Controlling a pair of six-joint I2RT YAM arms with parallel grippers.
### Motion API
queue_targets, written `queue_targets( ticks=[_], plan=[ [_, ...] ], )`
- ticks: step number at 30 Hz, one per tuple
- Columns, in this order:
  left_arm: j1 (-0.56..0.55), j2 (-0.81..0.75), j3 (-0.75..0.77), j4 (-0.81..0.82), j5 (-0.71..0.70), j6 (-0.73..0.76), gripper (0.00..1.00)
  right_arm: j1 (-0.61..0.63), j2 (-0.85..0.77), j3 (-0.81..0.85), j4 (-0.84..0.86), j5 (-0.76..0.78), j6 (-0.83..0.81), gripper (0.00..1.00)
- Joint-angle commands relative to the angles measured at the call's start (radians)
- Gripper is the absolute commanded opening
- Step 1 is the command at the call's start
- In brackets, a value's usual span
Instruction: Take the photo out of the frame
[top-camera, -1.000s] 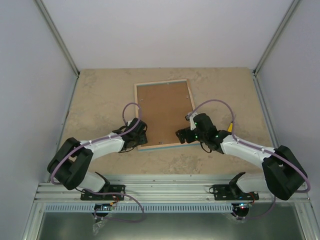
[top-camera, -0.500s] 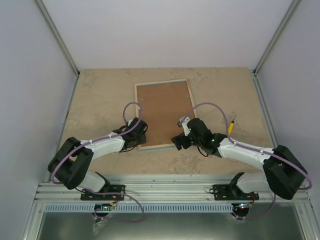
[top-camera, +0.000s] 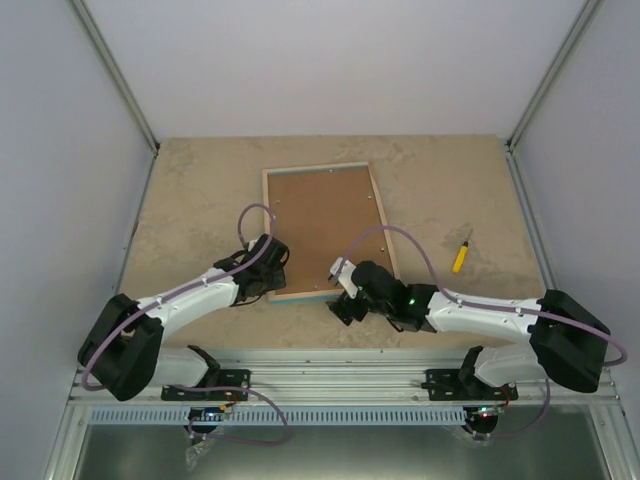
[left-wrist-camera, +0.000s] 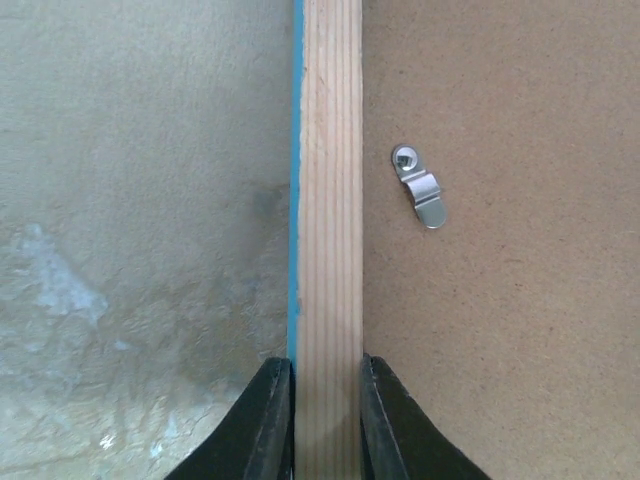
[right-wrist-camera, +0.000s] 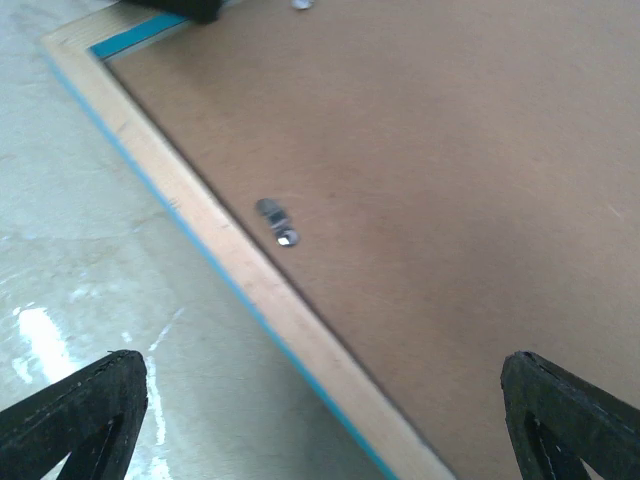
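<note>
The frame (top-camera: 315, 168) lies face down on the table with its brown backing (top-camera: 325, 230) up. The photo is hidden beneath that backing. My left gripper (top-camera: 272, 272) is shut on the frame's left rail (left-wrist-camera: 328, 200) near the near-left corner, one finger against the turquoise outer edge and the other on the backing side. My right gripper (top-camera: 340, 290) hovers wide open over the frame's near rail (right-wrist-camera: 230, 250), touching nothing. A small metal clip (right-wrist-camera: 278, 223) sits on the backing (right-wrist-camera: 430, 180) beside that rail, and another clip (left-wrist-camera: 420, 187) lies ahead of the left fingers.
A yellow screwdriver (top-camera: 459, 256) lies on the table right of the frame. Grey walls close in the table on the left, the right and the far side. The left gripper's black body (right-wrist-camera: 190, 8) shows at the top of the right wrist view.
The left gripper has closed onto the frame's left rail. The right gripper has moved left, from the frame's near-right corner along its near edge. The frame has shifted slightly left.
</note>
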Motion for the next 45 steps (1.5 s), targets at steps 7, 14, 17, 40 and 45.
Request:
queue_targets(
  ticks=[7, 14, 17, 40, 45],
  plan=[
    [-0.002, -0.111, 0.083, -0.029, -0.033, 0.008, 0.00, 0.250, 0.130, 0.057, 0.048, 0.444, -0.172, 0.96],
    [-0.002, -0.149, 0.089, -0.048, -0.021, 0.011, 0.00, 0.304, 0.272, 0.095, 0.144, 0.669, -0.261, 0.79],
    [-0.002, -0.163, 0.091, -0.054, -0.018, 0.013, 0.00, 0.312, 0.306, 0.101, 0.202, 0.704, -0.314, 0.75],
    [-0.003, -0.188, 0.097, -0.050, 0.030, 0.012, 0.00, 0.318, 0.575, 0.099, 0.709, 0.896, -0.804, 0.48],
    [-0.002, -0.200, 0.096, -0.057, 0.020, 0.007, 0.00, 0.315, 0.591, 0.099, 0.768, 0.901, -0.853, 0.34]
  ],
)
